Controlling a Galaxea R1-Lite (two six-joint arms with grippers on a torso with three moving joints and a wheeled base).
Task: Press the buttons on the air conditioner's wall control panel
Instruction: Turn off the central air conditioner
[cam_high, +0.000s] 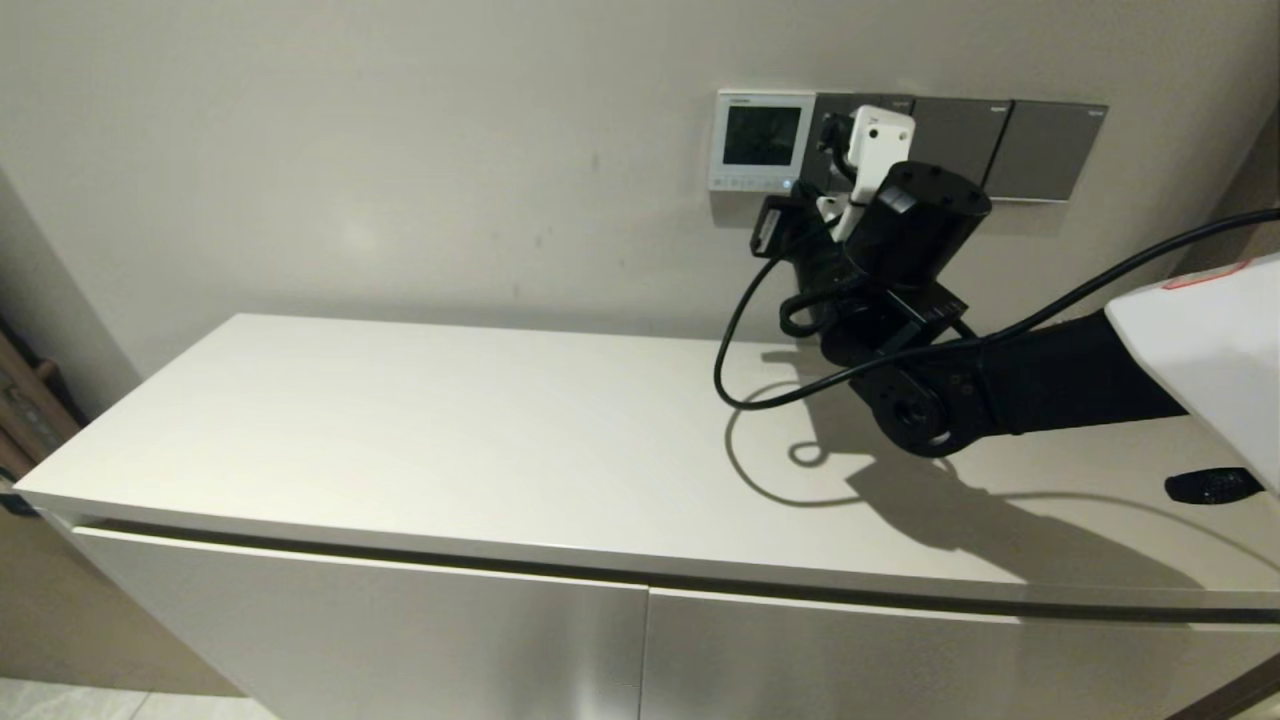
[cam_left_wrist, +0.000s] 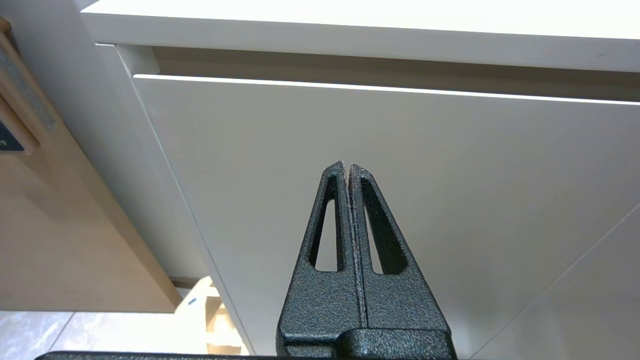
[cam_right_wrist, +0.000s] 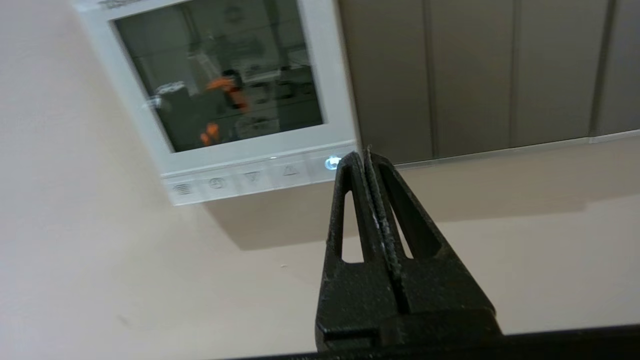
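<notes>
The air conditioner's wall control panel is a small white square with a dark screen, fixed to the wall above the cabinet. In the right wrist view the panel fills the upper part, with the buttons in a row along its bottom edge. The rightmost button glows blue-white. My right gripper is shut and empty. Its tips are right beside the lit button at the panel's lower right corner; I cannot tell if they touch. My left gripper is shut and empty, low in front of the cabinet door.
Dark grey switch plates sit on the wall right of the panel, also in the right wrist view. The white cabinet top lies below. A black cable loops from my right wrist. A small black part of my right arm shows at the cabinet's right.
</notes>
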